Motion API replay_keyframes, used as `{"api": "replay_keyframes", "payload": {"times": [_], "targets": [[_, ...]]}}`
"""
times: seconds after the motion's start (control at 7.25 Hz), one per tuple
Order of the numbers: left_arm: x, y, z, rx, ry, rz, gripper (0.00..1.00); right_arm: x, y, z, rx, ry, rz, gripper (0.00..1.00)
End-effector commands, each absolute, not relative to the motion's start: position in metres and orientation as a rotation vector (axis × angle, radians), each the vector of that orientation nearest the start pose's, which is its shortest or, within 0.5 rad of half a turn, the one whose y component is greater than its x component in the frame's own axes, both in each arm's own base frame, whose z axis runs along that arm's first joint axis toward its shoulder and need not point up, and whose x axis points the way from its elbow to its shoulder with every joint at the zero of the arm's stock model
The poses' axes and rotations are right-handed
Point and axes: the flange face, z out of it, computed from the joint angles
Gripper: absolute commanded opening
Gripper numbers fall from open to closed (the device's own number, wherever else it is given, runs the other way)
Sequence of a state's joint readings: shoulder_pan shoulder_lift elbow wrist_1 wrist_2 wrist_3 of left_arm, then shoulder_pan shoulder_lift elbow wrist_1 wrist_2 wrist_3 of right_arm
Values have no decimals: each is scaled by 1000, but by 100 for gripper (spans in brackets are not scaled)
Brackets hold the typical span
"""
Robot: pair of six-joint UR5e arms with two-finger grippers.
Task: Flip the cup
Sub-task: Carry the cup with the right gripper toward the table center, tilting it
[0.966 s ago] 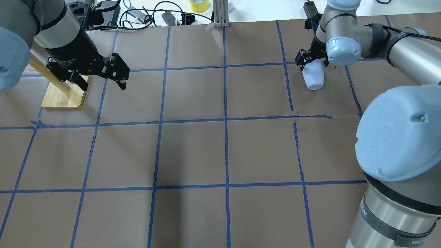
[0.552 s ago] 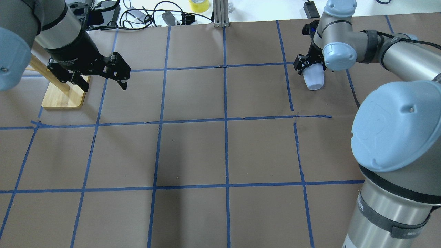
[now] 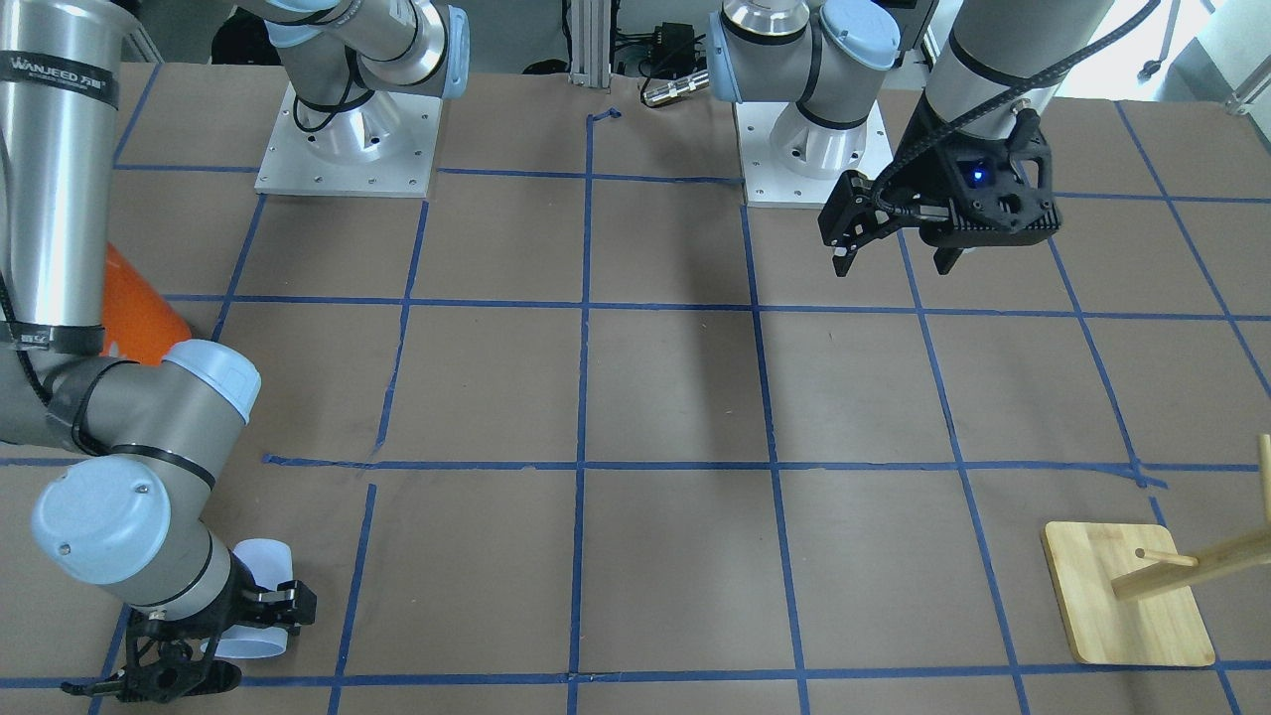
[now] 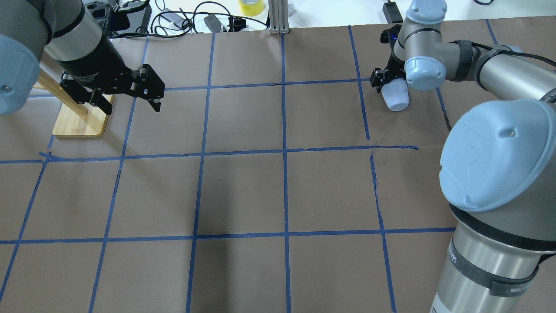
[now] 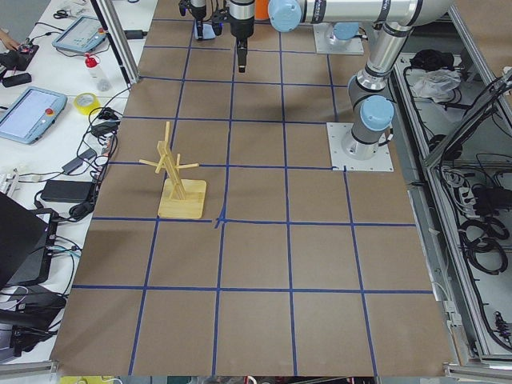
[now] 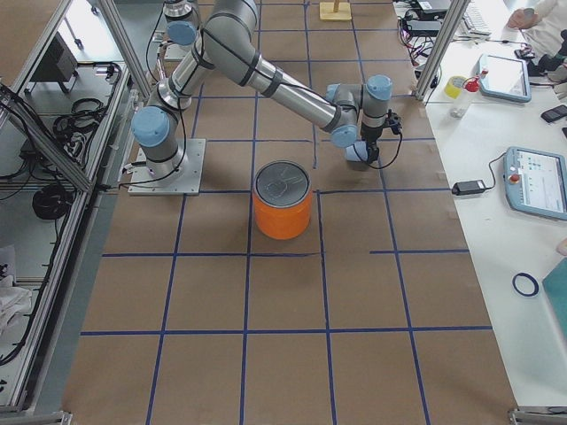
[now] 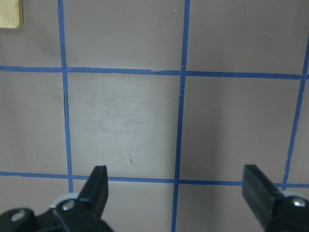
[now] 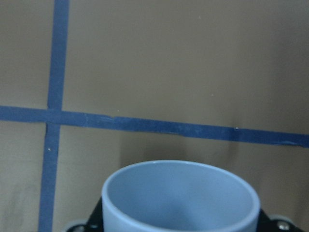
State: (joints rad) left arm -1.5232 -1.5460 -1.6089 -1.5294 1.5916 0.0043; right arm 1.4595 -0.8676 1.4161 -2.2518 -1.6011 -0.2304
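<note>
Overhead exterior view shows the right gripper (image 4: 390, 87) at the far right part of the table (image 4: 243, 191), clamped on the cup (image 4: 396, 100). The cup is tilted, with its narrow closed base toward the table and its wider mouth pointing up. It sits just right of a blue tape line (image 4: 360, 102). Whether it touches the paper surface cannot be told.

In the right wrist view the cup's rim and hollow inside fill the bottom edge, with crossed tape lines on the table beyond. The front-facing view has the same grasp at lower left, with one black finger (image 3: 290, 604) pressed against the cup's side.

The left gripper (image 4: 128, 105) hangs above the far left of the table with its fingers spread wide and nothing between them. Only bare table and a corner of the wooden stand show beneath it in the left wrist view.

A wooden stand (image 4: 80, 124) stands just beside the left gripper. An orange can (image 6: 283, 202) stands upright, well apart from the cup.
</note>
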Motion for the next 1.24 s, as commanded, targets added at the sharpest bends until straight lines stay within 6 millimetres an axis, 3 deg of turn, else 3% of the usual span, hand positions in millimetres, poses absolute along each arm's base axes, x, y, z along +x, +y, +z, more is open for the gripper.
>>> {"api": "replay_keyframes", "payload": {"times": [0.0,0.14,0.41,0.55,0.69,0.83,1.1], "targets": [[-108,-491,486,-75,3121,-61,100,98,-733,236,-304,3170,-301,9],[-107,-494,489,-89,3122,-102,100,166,-718,263,-451,3149,-372,9],[-108,-494,490,-92,3120,-110,100,287,-682,276,-709,3065,-444,9],[-108,-494,489,-94,3120,-107,100,337,-661,278,-932,2999,-475,9],[-107,-494,489,-94,3119,-107,100,377,-642,279,-1300,2877,-524,9],[-107,-494,489,-94,3119,-107,100,400,-626,270,-1615,2745,-499,9],[-107,-494,489,-94,3119,-107,100,444,-596,260,-1984,2523,-495,10]]}}
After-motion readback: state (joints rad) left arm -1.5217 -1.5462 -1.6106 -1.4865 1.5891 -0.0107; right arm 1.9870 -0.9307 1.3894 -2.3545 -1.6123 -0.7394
